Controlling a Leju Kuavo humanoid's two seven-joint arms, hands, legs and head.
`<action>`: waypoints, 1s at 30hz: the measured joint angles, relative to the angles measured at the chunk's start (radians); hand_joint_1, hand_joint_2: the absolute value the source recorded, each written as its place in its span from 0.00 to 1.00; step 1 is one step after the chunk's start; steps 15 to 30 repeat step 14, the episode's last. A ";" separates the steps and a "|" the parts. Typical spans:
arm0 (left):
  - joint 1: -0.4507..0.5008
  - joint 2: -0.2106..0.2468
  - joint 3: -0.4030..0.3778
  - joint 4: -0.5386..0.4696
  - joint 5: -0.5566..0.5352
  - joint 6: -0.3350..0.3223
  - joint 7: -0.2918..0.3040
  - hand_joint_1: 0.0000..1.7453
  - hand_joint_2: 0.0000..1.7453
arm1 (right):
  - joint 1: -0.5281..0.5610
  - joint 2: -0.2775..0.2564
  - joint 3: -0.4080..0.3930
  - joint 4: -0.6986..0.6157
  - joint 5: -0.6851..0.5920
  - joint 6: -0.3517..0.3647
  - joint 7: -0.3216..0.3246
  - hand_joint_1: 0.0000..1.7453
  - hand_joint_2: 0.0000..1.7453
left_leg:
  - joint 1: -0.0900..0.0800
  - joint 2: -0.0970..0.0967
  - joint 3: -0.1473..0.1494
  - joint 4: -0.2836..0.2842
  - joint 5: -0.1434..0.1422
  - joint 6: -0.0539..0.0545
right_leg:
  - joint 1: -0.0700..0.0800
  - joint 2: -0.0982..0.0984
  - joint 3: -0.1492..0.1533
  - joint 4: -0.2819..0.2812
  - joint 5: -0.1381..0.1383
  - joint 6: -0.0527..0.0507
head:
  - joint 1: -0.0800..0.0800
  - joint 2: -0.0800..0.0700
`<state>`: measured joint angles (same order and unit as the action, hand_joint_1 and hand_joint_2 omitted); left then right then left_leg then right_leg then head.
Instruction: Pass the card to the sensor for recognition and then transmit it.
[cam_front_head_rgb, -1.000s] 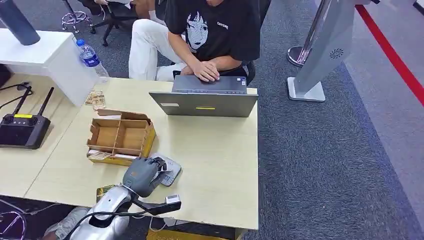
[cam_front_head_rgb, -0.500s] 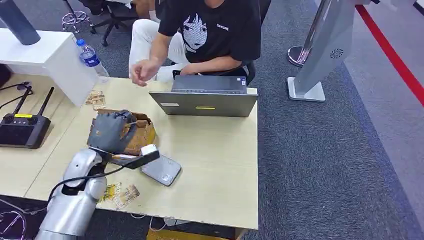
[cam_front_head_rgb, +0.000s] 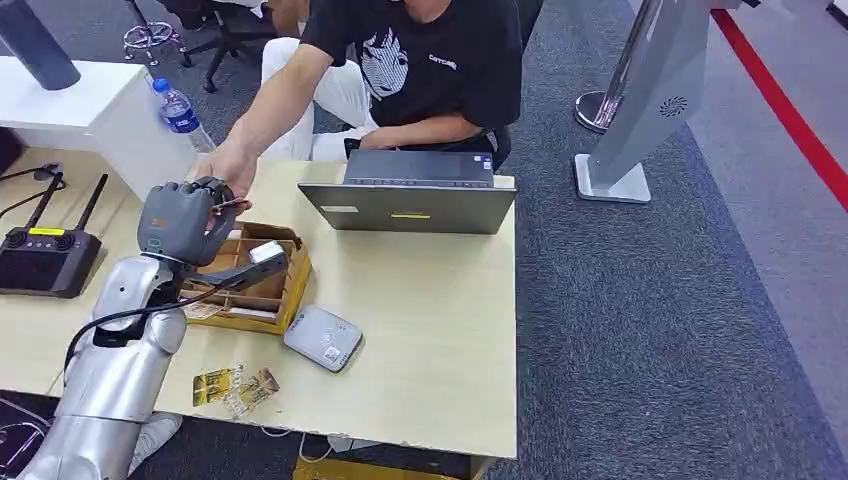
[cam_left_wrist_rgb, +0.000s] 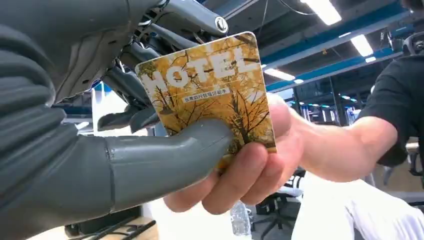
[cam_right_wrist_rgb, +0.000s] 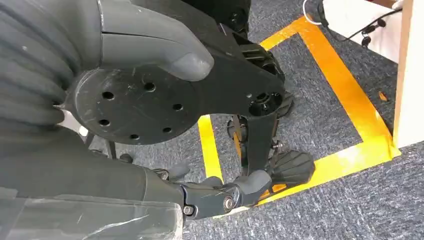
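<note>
Gripping the card (cam_left_wrist_rgb: 210, 85) beside a person's hand (cam_front_head_rgb: 228, 168), the left robot hand (cam_front_head_rgb: 183, 218) hovers over the cardboard box (cam_front_head_rgb: 262, 285) (sensor (cam_front_head_rgb: 322, 338) nearby).

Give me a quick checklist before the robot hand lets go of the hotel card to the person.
1. Left robot hand holds the card: ok.
2. Person's hand grips the card: ok, fingers around its edge.
3. Card passed over the sensor: cannot tell.
4. Card lifted above the cardboard box: ok.
5. Right robot hand holds nothing: ok.
</note>
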<state>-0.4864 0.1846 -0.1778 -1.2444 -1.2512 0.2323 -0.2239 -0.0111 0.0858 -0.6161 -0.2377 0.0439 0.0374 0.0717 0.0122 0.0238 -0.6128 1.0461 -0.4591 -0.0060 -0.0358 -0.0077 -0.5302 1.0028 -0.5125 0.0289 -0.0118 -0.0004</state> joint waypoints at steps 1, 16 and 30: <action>0.000 0.000 0.000 0.000 -0.002 0.003 0.000 0.00 1.00 | 0.000 0.000 -0.001 0.000 0.000 0.000 0.000 0.00 1.00 | 0.000 0.000 0.000 0.000 0.000 0.000 | 0.000 0.000 0.000 0.000 0.000 0.000 | 0.000 0.000; 0.245 -0.009 -0.012 -0.210 0.072 0.026 -0.110 0.00 1.00 | 0.002 0.026 -0.070 -0.004 0.014 -0.016 -0.010 0.00 1.00 | 0.000 0.000 -0.002 0.000 -0.001 0.000 | 0.000 0.000 -0.002 0.000 0.000 0.000 | 0.000 0.000; 0.245 -0.009 -0.012 -0.210 0.072 0.026 -0.110 0.00 1.00 | 0.002 0.026 -0.070 -0.004 0.014 -0.016 -0.010 0.00 1.00 | 0.000 0.000 -0.002 0.000 -0.001 0.000 | 0.000 0.000 -0.002 0.000 0.000 0.000 | 0.000 0.000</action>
